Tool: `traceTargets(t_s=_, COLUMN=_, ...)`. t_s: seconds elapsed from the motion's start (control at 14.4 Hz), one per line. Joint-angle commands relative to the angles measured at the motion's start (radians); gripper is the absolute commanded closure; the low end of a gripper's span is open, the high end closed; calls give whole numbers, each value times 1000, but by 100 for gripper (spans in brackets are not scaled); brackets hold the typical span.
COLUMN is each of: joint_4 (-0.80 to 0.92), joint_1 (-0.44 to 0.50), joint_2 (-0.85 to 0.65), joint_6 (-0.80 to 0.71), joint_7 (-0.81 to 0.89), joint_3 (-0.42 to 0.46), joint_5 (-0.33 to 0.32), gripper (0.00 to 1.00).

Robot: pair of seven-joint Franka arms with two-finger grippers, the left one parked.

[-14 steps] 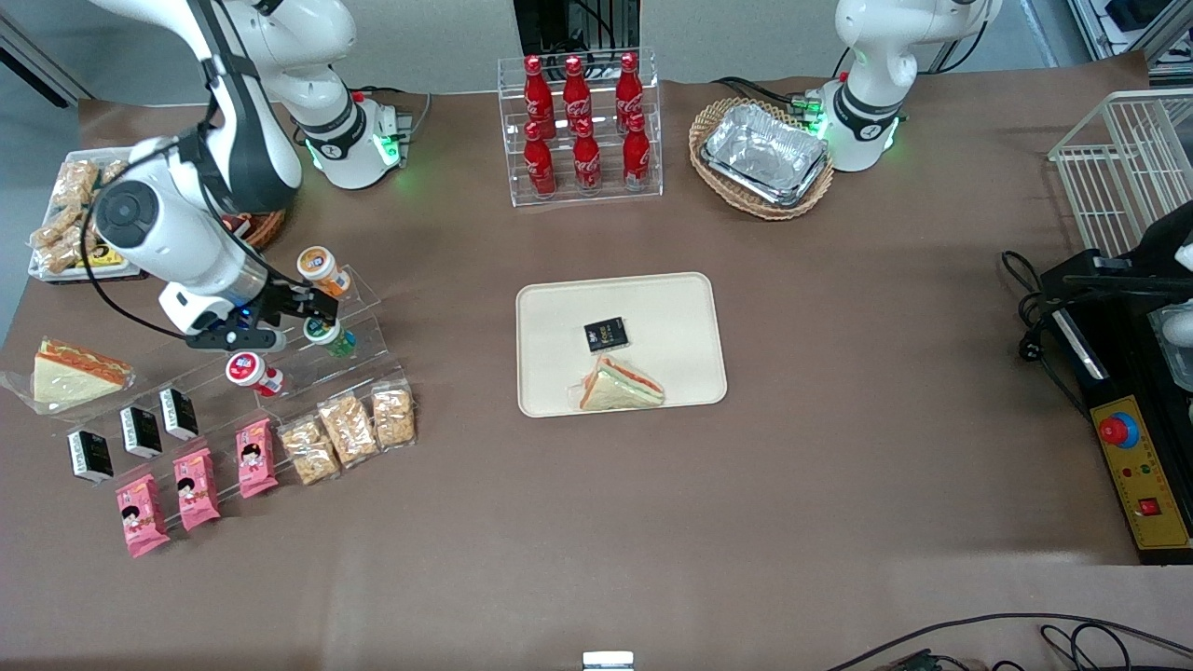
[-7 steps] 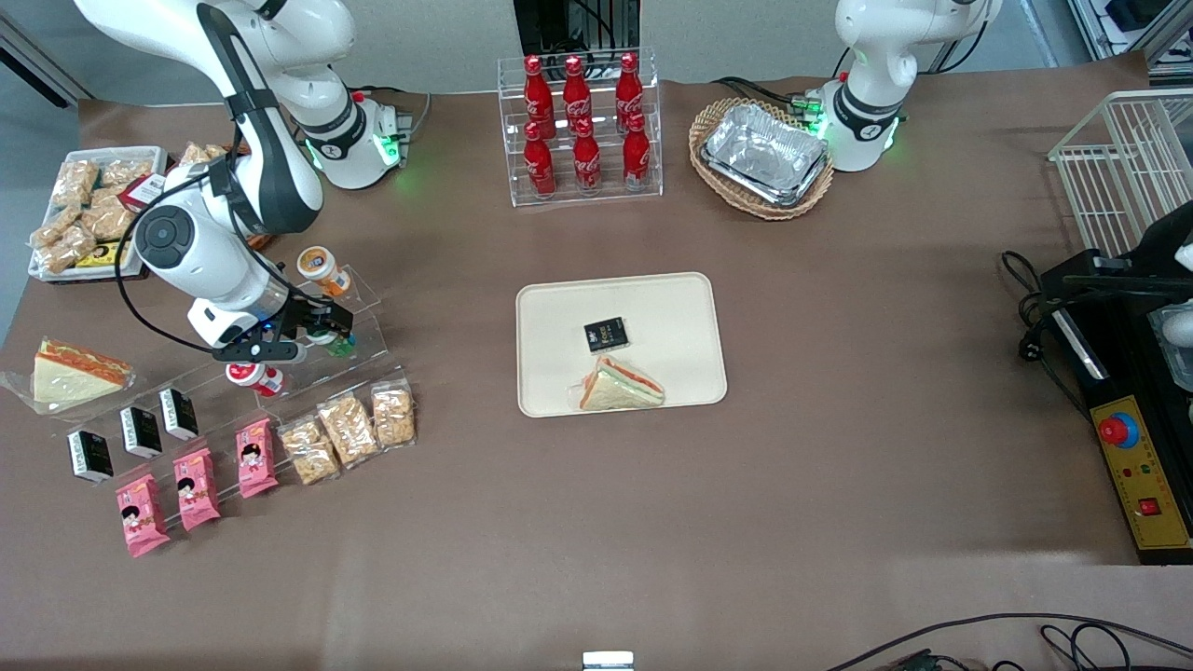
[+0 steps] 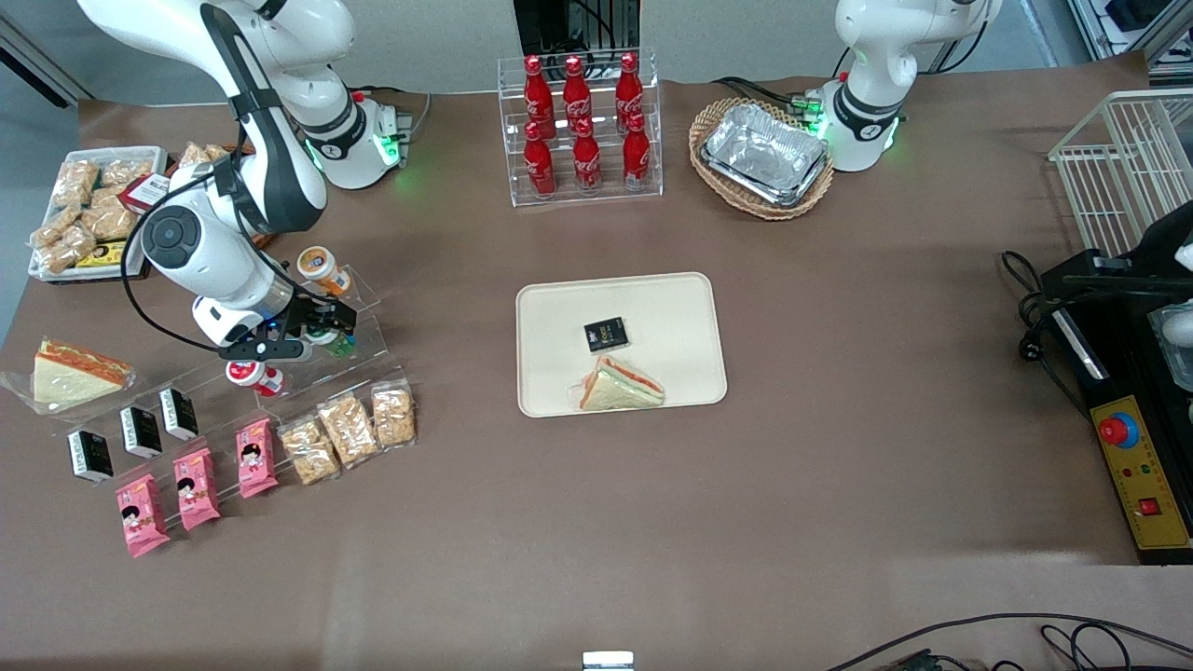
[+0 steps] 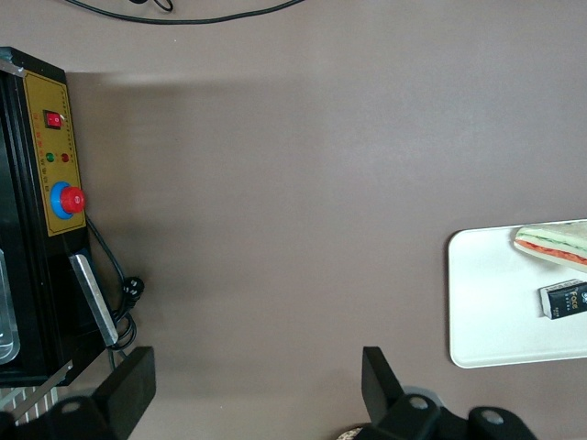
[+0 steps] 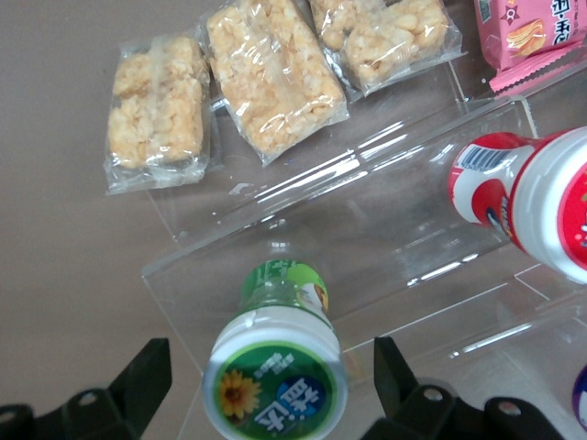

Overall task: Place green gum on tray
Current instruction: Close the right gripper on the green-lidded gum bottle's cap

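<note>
Gripper (image 3: 326,328) at the working arm's end of the table, poised over a stepped clear stand (image 3: 370,315). Fingers spread apart, holding nothing, one to each side of the green gum (image 3: 339,346) without visibly touching it. Green gum lying on the middle step of the stand, directly below the gripper. Orange-lidded bottle (image 3: 320,265) on the step farther from the front camera than the gripper, red-lidded bottle (image 3: 248,372) on the same step as the green gum.

Right wrist view: bags of puffed snacks (image 5: 266,73) on the lowest step of the stand (image 5: 385,211). Green gum (image 5: 273,376) lid-up toward the gripper (image 5: 271,353), body sloping away down the step. Long axis thus running roughly along the line of approach, not across it. Round white-rimmed lid centred in the gap between the two dark fingertips (image 5: 151,367), with clearance on both sides. Red-lidded bottle (image 5: 537,206) beside the gum on the same step, apart from it and outside the finger gap.

Judgement: alignment for the grasp essentially set; closing on the lid or neck the likely next step, then a lift clear of the stand.

Tray (image 3: 559,308) well apart from the gripper, toward the middle of the table. Already carrying a small black packet (image 3: 605,334) and a wrapped sandwich (image 3: 621,384); bare surface free around both for the gum.
</note>
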Motion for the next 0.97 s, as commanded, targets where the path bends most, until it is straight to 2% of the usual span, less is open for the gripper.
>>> traceTargets(t_s=0.0, joint_4=-25, joint_1=7, joint_2=-8, joint_6=30, joint_7=-18, joint_3=-7, joint_5=11, gripper=11)
traceTargets(t_s=0.14, joint_4=-28, joint_1=7, joint_2=-8, joint_6=30, joint_7=-18, joint_3=-7, joint_5=11, gripper=18)
traceTargets(t_s=0.21, joint_4=-28, joint_1=7, joint_2=-8, joint_6=30, joint_7=-18, joint_3=-7, joint_5=11, gripper=25)
traceTargets(t_s=0.35, joint_4=-40, joint_1=7, joint_2=-11, joint_6=36, joint_7=-18, joint_3=-7, joint_5=11, gripper=29)
traceTargets(t_s=0.69, joint_4=-44, joint_1=9, joint_2=-18, joint_6=42, joint_7=-19, joint_3=-7, joint_5=1, gripper=48)
traceTargets(t_s=0.9, joint_4=-22, joint_1=7, joint_2=-56, joint_6=16, joint_7=-65, joint_3=-6, joint_5=-1, gripper=49)
